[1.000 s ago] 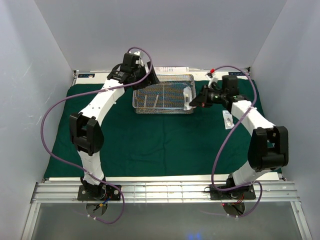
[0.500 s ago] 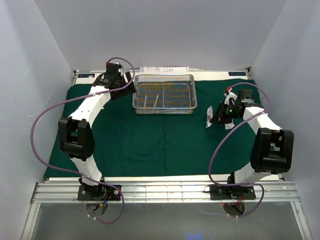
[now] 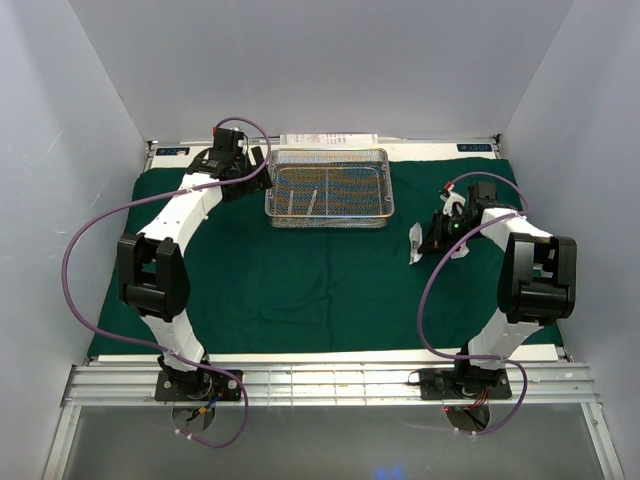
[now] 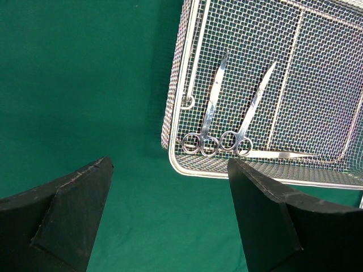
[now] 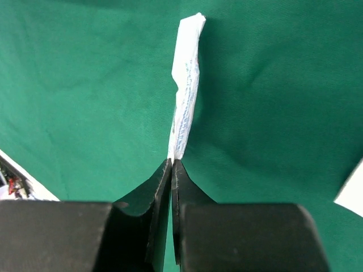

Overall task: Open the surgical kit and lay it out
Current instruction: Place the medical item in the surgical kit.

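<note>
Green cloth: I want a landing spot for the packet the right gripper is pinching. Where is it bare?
Bare: the wide stretch of green cloth between mesh tray and the near edge, between the arms. Crowded: around the right gripper, where its packet is beside another packet.

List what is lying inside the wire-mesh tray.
Two scissors lie side by side in the wire-mesh tray, thin tweezers crosswise by their rings. Nothing covers them; the tray's other end is unclear.
</note>
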